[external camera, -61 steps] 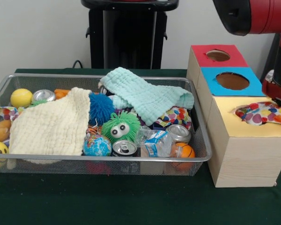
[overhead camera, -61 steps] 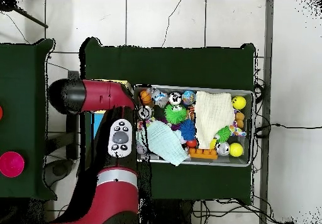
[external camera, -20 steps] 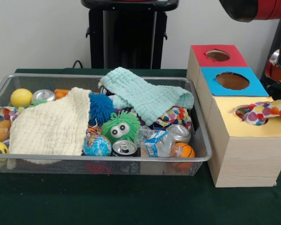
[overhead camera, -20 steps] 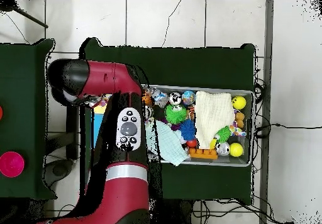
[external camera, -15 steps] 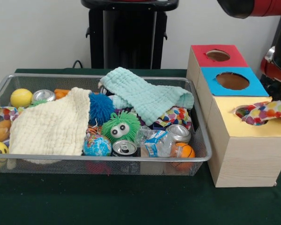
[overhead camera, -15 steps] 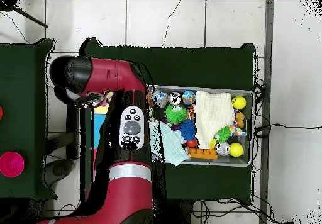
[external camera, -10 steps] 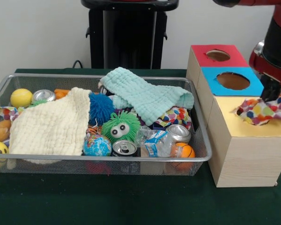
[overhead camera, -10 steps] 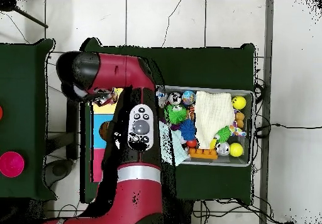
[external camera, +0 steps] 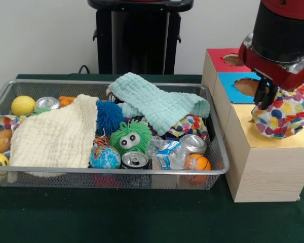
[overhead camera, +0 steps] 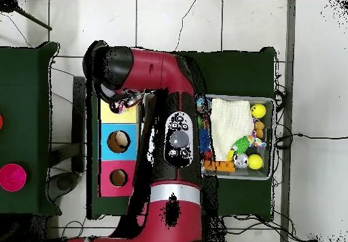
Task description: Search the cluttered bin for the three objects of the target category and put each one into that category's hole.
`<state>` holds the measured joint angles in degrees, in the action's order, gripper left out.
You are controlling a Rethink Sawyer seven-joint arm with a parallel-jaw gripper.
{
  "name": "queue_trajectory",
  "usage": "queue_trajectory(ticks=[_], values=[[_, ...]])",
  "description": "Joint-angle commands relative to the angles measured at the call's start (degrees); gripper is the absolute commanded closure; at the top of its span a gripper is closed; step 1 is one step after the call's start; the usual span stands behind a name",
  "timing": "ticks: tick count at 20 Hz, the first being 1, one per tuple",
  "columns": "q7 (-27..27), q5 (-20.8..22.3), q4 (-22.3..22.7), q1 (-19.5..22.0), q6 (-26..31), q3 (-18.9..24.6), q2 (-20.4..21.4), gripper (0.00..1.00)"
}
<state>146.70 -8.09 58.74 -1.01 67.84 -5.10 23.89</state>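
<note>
Front view: polka-dot cloth (external camera: 283,117) hangs bunched from claw (external camera: 267,99).

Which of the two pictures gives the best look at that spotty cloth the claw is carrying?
The front view. There the polka-dot cloth hangs in full sight under the claw, above the yellow-topped box. In the overhead view the red arm covers most of it; only a small colourful scrap peeks out.

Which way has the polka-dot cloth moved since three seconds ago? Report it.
Yes: the polka-dot cloth has lifted off the yellow-topped box, bunched under the claw.
</note>
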Motion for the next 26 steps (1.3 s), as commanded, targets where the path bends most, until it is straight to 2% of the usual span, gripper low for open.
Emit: queue_trajectory(ticks=[1,8,11,13,19,23,24,26], values=[[-2.5,3.3,1.9,1.8,5.7,1.4,0.4,1.00],[-3.2,4.9,7.1,2.2,-4.5,2.3,-1.3,1.00],[-1.8,5.0,10.9,1.8,-11.0,3.2,-2.4,1.00],[-0.7,5.2,11.9,1.0,-13.1,3.3,-2.8,1.00],[0.4,5.6,10.8,0.4,-13.3,2.4,-3.7,1.00],[-1.0,6.4,10.8,0.8,-13.8,2.4,-3.6,1.00],[-1.2,6.7,10.8,0.9,-13.9,2.6,-3.5,0.00],[-1.3,6.8,10.6,0.9,-13.8,2.6,-3.6,0.00]])
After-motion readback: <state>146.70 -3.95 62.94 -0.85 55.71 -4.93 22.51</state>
